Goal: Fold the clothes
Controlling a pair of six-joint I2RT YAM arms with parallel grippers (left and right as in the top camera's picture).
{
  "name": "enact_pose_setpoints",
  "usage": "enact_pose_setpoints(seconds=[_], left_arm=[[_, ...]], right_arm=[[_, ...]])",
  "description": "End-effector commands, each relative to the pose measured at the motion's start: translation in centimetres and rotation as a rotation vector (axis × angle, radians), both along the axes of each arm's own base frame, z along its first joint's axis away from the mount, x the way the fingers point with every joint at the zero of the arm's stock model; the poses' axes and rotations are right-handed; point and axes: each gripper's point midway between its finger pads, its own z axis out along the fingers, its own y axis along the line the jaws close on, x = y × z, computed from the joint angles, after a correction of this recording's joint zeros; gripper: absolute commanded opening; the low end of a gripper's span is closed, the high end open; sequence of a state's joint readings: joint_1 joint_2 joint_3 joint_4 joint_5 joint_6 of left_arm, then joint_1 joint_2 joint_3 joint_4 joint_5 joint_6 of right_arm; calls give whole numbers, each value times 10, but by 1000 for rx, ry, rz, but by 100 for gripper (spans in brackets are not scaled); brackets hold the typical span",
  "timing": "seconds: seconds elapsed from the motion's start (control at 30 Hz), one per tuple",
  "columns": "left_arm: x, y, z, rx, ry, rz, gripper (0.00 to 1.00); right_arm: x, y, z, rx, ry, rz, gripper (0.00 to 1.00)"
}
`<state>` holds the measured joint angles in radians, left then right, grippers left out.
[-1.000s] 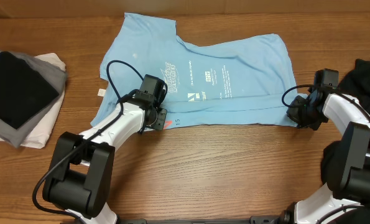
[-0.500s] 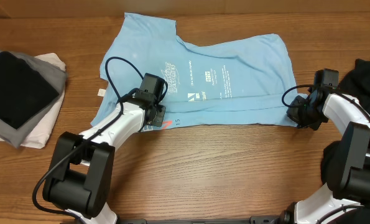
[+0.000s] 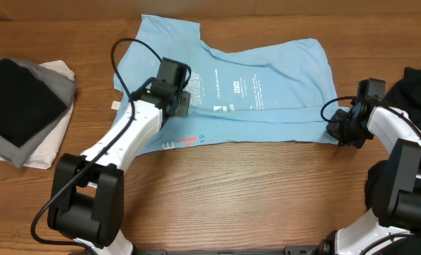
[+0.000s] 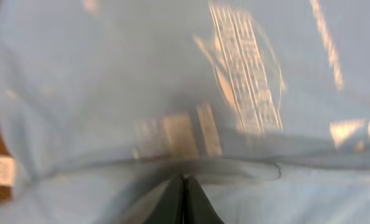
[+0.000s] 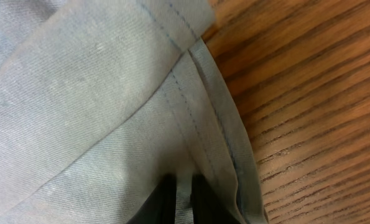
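The light-blue T-shirt (image 3: 267,78) lies spread on the wooden table, with its near strip folded up over the print. My left gripper (image 3: 184,106) is over the shirt's left half, shut and empty above its fabric. In the blurred left wrist view the closed gripper (image 4: 183,186) hovers above the shirt (image 4: 110,93). My right gripper (image 3: 334,129) is at the shirt's near right corner. In the right wrist view that gripper (image 5: 180,193) is shut on the hemmed fabric (image 5: 79,93).
A folded stack of black, grey and white clothes (image 3: 19,110) sits at the left. A black garment (image 3: 419,85) lies at the right edge. Bare wooden table (image 3: 252,191) lies in front of the shirt.
My left gripper has moved away from the front edge and over the shirt, leaving the fabric lying on the table. Red lettering near the front hem now shows. The right gripper has not moved.
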<state>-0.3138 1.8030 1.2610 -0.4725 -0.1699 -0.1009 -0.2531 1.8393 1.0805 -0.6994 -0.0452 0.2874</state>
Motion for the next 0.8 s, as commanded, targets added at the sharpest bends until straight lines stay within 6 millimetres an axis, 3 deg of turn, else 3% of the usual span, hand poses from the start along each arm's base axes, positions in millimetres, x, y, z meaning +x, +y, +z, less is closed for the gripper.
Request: enact_pose_setpoints(seconds=[0.0,0.1,0.2,0.27,0.37,0.5,0.6,0.77], left_arm=[[30,32,18,-23,-90,116,4],[38,58,21,-74,-116,228,4],[38,62,18,-118,-97,236,10],[32,56,14,-149,-61,214,12],[8,28,0,-243,74,130,8],[-32,0,-14,-291,246,58,4],[-50,-3,-22,-246,312,43,4],[-66,5,-35,-199,363,75,4]], right_arm=[[-5,2,-7,5,15,3,13],[-5,2,-7,5,15,3,13],[-5,2,-7,5,15,3,14],[-5,2,-7,5,15,2,18],[-2,2,-5,3,3,2,22],[13,-3,14,-3,-20,-1,27],[28,-8,32,-13,-55,-1,36],[49,-15,46,-33,-132,-7,36]])
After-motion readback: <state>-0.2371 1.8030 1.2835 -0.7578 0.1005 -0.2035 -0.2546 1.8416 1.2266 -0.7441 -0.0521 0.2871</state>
